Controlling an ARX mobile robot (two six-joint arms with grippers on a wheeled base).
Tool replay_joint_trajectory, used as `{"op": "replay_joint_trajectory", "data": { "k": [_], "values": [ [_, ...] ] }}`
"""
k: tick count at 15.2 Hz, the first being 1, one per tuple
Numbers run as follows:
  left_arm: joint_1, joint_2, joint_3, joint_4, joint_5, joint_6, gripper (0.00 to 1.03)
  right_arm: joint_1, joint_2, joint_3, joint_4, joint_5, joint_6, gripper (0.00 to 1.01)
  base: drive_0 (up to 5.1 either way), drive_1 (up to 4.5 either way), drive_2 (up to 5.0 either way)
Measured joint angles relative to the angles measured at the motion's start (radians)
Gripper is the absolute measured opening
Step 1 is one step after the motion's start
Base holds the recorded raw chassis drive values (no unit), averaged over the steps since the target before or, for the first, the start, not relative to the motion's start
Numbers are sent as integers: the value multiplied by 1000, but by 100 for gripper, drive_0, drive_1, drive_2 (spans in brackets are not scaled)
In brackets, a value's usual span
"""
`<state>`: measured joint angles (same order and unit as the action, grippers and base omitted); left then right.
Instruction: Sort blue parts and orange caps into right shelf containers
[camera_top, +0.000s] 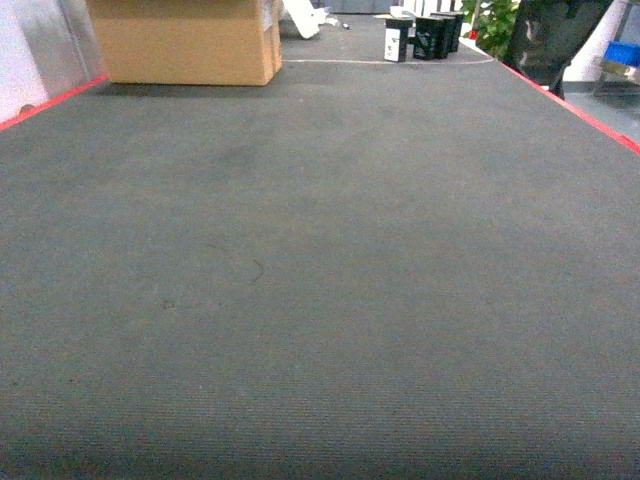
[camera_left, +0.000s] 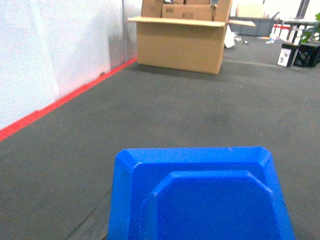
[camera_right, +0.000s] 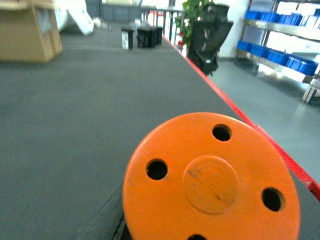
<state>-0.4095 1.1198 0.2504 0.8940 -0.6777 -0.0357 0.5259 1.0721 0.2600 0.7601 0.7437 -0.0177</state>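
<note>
A blue part (camera_left: 200, 197), a flat bright-blue piece with bevelled corners and a raised middle, fills the bottom of the left wrist view, held above the carpet. My left gripper's fingers are hidden behind it. An orange cap (camera_right: 210, 182), seen end-on as a round disc with small holes and a central boss, fills the bottom of the right wrist view and hides my right gripper's fingers. The right shelf containers (camera_right: 300, 62) are blue bins on a metal rack far off at the right. Neither arm shows in the head view.
Grey carpet (camera_top: 320, 280) runs ahead, edged by red floor lines (camera_top: 575, 108). A large cardboard box (camera_top: 185, 40) stands far left by a white wall (camera_left: 50, 60). Black crates (camera_top: 435, 35) stand at the far end, with a black chair (camera_right: 210, 37) and a plant beyond the right line.
</note>
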Motion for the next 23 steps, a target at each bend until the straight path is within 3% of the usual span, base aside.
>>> {"op": "replay_joint_trajectory", "data": {
  "k": [1, 2, 3, 4, 8, 12, 16, 19, 20, 21, 22, 23],
  "values": [
    [4, -183, 1, -65, -5, 47, 42, 32, -145, 10, 30, 88, -31, 44, 0, 0, 0],
    [24, -188, 13, -161, 59, 61, 42, 23, -114, 15, -45, 45, -30, 44, 0, 0, 0],
    [159, -382, -58, -345, 405, 43, 42, -145, -328, -77, -209, -332, 2, 44, 0, 0, 0],
    [234, -478, -132, -395, 497, 42, 42, -263, -456, -148, -274, -472, 3, 44, 0, 0, 0],
    [296, -595, -177, -455, 563, 42, 42, -353, -578, -192, -346, -566, 7, 43, 0, 0, 0],
    [331, -628, -191, -482, 610, 42, 42, -376, -611, -204, -368, -588, 7, 43, 0, 0, 0],
    [412, -669, -200, -506, 663, 41, 42, -399, -648, -210, -392, -614, 8, 43, 0, 0, 0],
    [416, -695, -203, -524, 661, 40, 42, -416, -678, -216, -414, -626, 9, 43, 0, 0, 0],
    [412, -708, -206, -532, 674, 40, 42, -445, -692, -219, -429, -679, 10, 43, 0, 0, 0],
    [406, -738, -212, -554, 679, 40, 42, -520, -717, -232, -430, -732, 10, 43, 0, 0, 0],
    [407, -745, -240, -512, 677, 40, 42, -536, -733, -247, -432, -731, 13, 43, 0, 0, 0],
    [407, -768, -240, -554, 677, 39, 42, -529, -754, -247, -444, -742, 14, 43, 0, 0, 0]
  ]
}}
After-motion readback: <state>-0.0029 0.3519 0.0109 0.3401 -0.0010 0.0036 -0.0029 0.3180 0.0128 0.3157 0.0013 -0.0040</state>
